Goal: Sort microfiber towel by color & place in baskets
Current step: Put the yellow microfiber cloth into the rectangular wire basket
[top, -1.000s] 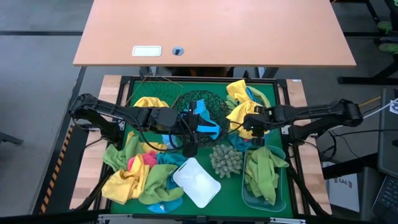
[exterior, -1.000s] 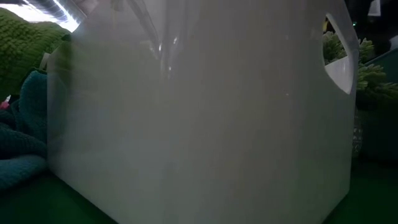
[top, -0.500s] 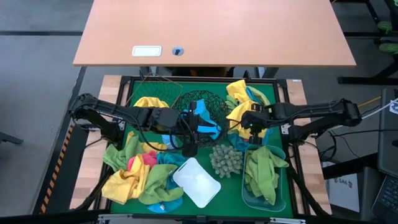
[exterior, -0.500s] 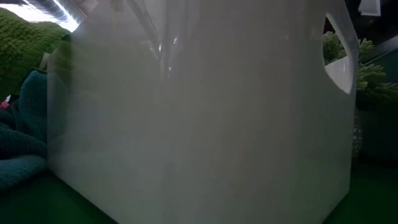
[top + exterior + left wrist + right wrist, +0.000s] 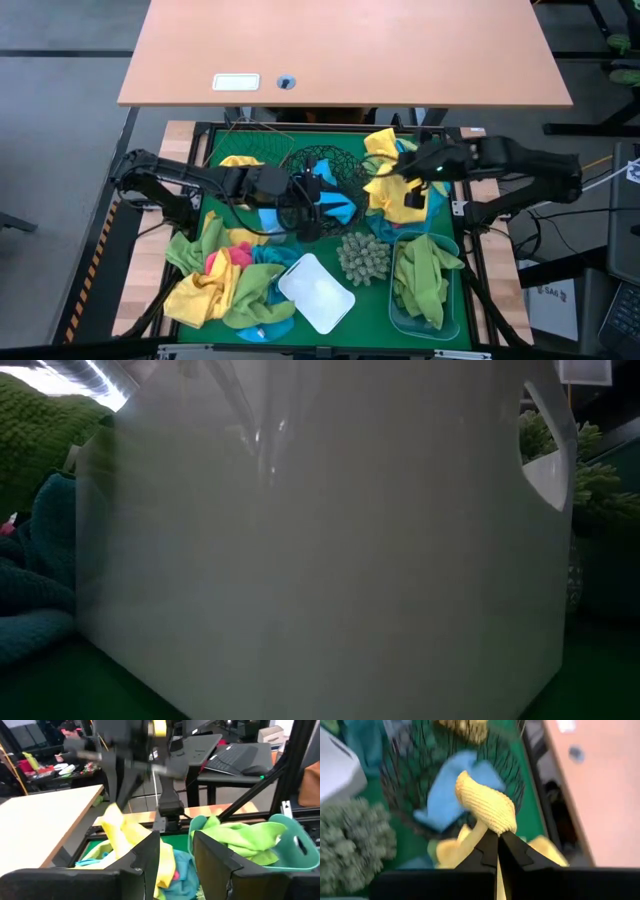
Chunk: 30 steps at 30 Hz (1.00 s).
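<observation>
Right gripper [image 5: 498, 839] is pinched shut on a yellow towel [image 5: 487, 806]. In the high view that towel [image 5: 385, 185] sits right of centre and hangs down toward the yellow pile, long axis roughly vertical. The right wrist view shows the black mesh bowl [image 5: 415, 770] beneath with a blue towel [image 5: 447, 790] in it. Left gripper [image 5: 312, 208] sits over the bowl's edge near frame centre; left wrist view shows its fingers [image 5: 145, 862] parted, holding nothing. Low view: mostly the white tub [image 5: 320, 540] wall.
</observation>
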Motion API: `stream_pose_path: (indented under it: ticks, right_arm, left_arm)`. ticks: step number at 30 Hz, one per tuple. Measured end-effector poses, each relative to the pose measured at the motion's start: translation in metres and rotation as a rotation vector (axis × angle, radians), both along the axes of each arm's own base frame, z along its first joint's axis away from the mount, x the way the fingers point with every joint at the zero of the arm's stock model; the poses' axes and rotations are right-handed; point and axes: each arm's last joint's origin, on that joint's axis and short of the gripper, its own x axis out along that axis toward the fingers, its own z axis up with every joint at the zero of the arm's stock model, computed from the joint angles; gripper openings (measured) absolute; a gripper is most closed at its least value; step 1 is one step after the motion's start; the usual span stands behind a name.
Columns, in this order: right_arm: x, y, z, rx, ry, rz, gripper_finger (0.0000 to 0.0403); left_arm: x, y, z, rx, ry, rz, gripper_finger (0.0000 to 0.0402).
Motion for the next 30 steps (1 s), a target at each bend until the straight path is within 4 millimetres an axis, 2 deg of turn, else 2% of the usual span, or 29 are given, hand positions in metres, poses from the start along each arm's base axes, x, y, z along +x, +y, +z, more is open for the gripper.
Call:
stream_pose_path:
  ticks: [5, 10, 16, 23, 30]
  right_arm:
    - [-0.01, 0.0, 0.036, -0.02, -0.123, 0.023, 0.0002]
    - [-0.019, -0.001, 0.061, -0.042, -0.221, 0.042, 0.0001]
    - [-0.019, -0.001, 0.084, -0.073, -0.38, 0.065, 0.0001]
    - [-0.013, 0.0, 0.085, -0.071, -0.409, 0.075, 0.0001]
    - [0.0, 0.003, 0.083, -0.016, -0.418, 0.152, 0.0001]
  left_arm:
    - [0.001, 0.01, 0.0, 0.032, 0.006, 0.021, 0.0119]
    - [0.006, 0.023, -0.004, 0.032, 0.011, 0.061, 0.0153]
    - [0.027, 0.043, -0.028, 0.038, 0.068, 0.117, 0.0195]
    - [0.053, 0.061, -0.049, 0.034, 0.016, 0.163, 0.0214]
    - [0.068, 0.077, -0.054, 0.029, -0.102, 0.206, 0.0217]
